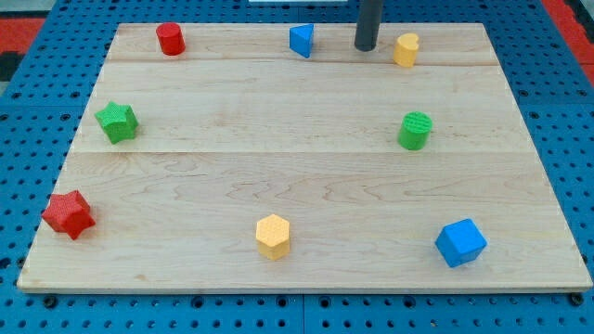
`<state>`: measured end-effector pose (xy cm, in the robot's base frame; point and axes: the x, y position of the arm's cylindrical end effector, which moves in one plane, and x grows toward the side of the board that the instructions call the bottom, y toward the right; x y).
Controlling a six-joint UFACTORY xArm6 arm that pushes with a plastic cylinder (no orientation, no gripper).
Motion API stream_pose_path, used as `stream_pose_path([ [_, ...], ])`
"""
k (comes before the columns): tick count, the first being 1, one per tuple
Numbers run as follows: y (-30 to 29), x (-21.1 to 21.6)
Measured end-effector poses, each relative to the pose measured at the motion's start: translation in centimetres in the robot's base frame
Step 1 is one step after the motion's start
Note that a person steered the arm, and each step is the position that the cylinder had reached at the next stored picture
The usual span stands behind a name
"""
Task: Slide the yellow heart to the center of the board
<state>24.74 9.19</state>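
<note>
The yellow heart (pixel 406 49) sits near the view's top edge of the wooden board (pixel 306 148), right of the middle. My tip (pixel 365 47) stands just left of the yellow heart, with a small gap between them. A blue triangle block (pixel 302 40) lies further to the left of the tip.
A red cylinder (pixel 170 39) is at top left, a green star (pixel 117 122) at left, a red star (pixel 69 214) at bottom left. A yellow hexagon (pixel 273 236) is at bottom middle, a blue cube (pixel 460 242) at bottom right, a green cylinder (pixel 415 131) at right.
</note>
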Motion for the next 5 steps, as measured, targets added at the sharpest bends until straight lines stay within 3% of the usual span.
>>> stream_pose_path([
  [1, 1.9, -2.9],
  [2, 7.7, -4.5],
  [5, 6.0, 3.5],
])
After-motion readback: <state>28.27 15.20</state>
